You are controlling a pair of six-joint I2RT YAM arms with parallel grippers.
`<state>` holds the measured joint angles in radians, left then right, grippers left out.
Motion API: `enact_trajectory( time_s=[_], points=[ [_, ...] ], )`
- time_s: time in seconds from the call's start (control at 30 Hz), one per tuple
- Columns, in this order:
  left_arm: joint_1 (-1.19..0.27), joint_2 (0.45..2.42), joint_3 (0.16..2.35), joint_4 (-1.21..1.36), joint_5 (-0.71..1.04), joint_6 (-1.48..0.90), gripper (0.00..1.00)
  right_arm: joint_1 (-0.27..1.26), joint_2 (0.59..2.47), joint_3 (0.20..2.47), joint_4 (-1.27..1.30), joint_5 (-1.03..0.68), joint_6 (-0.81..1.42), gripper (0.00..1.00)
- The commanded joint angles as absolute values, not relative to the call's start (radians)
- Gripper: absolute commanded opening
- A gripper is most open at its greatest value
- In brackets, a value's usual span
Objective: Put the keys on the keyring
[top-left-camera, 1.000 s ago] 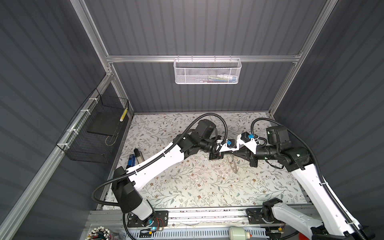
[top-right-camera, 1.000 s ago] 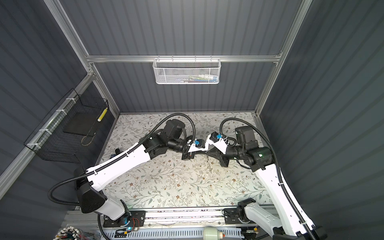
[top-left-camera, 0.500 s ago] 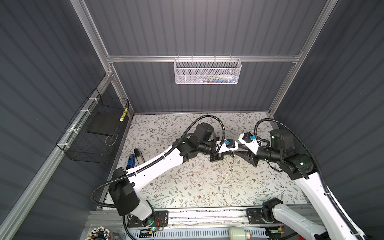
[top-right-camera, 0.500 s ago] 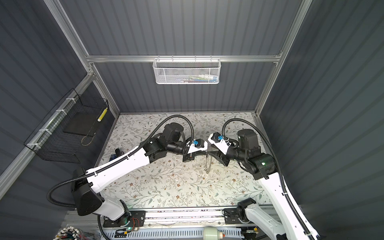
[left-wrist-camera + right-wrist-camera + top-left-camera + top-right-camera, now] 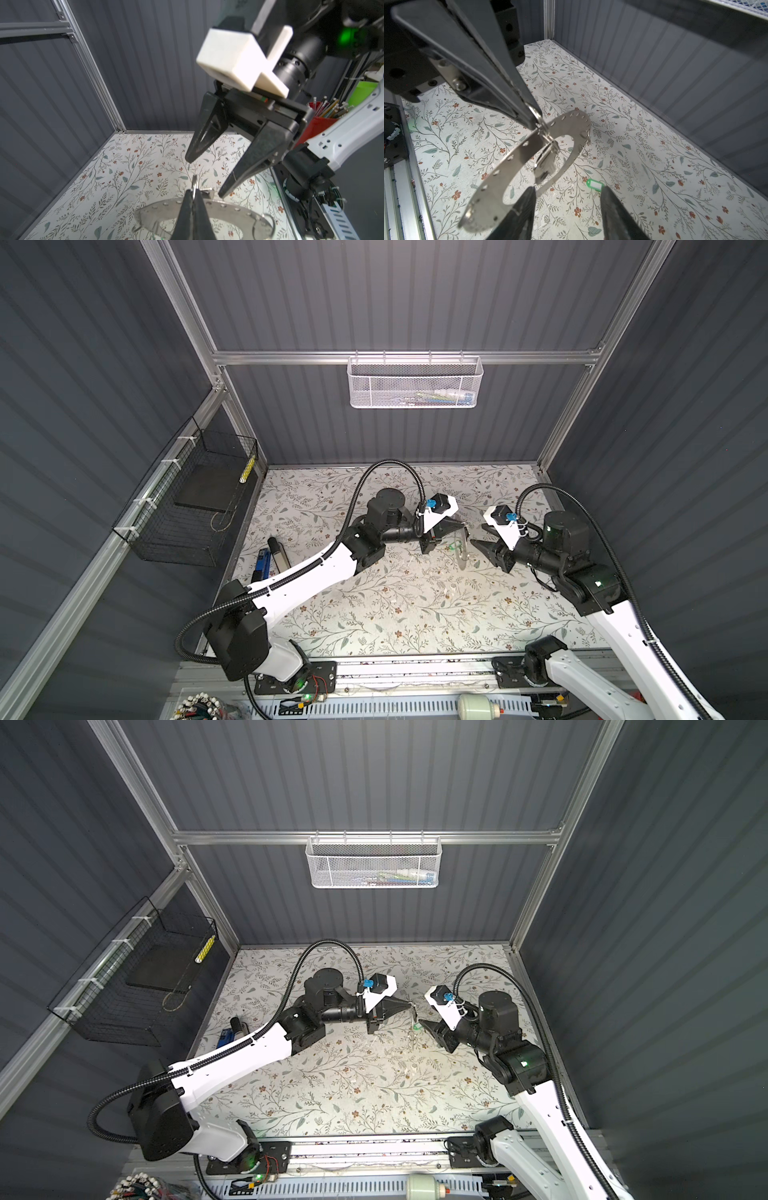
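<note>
My left gripper (image 5: 462, 526) (image 5: 193, 192) is shut on a small wire loop of the keyring (image 5: 459, 551) (image 5: 228, 209) (image 5: 519, 153), a flat grey metal ring that hangs tilted above the table. From another loop a silver key (image 5: 545, 166) dangles through the ring's central hole. The green key tag (image 5: 594, 184) (image 5: 415, 1026) lies flat on the floral table below. My right gripper (image 5: 478, 542) (image 5: 567, 188) is open and empty, a short way right of the ring and clear of it. Its fingers (image 5: 245, 166) show opposite in the left wrist view.
A white mesh basket (image 5: 415, 383) hangs on the back wall and a black wire basket (image 5: 195, 506) on the left wall. A blue item and a dark one (image 5: 270, 560) lie at the table's left edge. Grey walls close three sides.
My right gripper has opened and drawn back to the right, away from the left gripper. The keyring now hangs from the left gripper alone.
</note>
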<state>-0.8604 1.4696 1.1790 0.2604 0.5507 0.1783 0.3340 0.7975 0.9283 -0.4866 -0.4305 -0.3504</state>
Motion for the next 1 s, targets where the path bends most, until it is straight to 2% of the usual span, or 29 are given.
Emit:
enact_trajectory(
  time_s=[0.0, 0.5, 0.97],
  points=[
    [-0.848, 1.450, 1.164, 0.465, 0.551, 0.047, 0.00, 0.334, 0.807, 0.929, -0.395, -0.484, -0.327, 0.52],
    [-0.848, 1.468, 1.151, 0.562, 0.547, -0.032, 0.00, 0.336, 0.870, 0.945, -0.184, -0.542, -0.273, 0.46],
    [-0.847, 1.484, 1.148, 0.594, 0.516, -0.058, 0.00, 0.358, 0.887, 0.941, -0.134, -0.519, -0.245, 0.48]
  ],
)
